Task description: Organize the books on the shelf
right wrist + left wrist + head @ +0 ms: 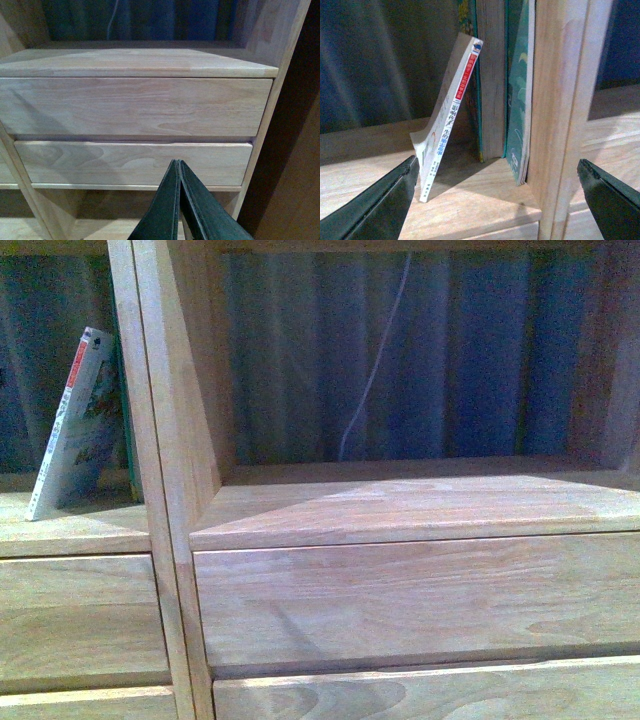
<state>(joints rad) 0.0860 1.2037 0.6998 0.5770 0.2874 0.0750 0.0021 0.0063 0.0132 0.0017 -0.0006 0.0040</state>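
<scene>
The left claw (497, 195) is spread wide with nothing between its fingers, and just ahead of it, in the left cubby of the shelf (400, 510), the white book (447, 120) leans tilted, its top resting against a thicker upright book (492, 85). Beyond that one, a green-covered book (519, 100) stands against the wooden divider (560, 110), which lies ahead of the claw's other finger. The right claw (179, 167) has its fingers pressed together on nothing, pointed at the lower of two drawers (135, 162).
</scene>
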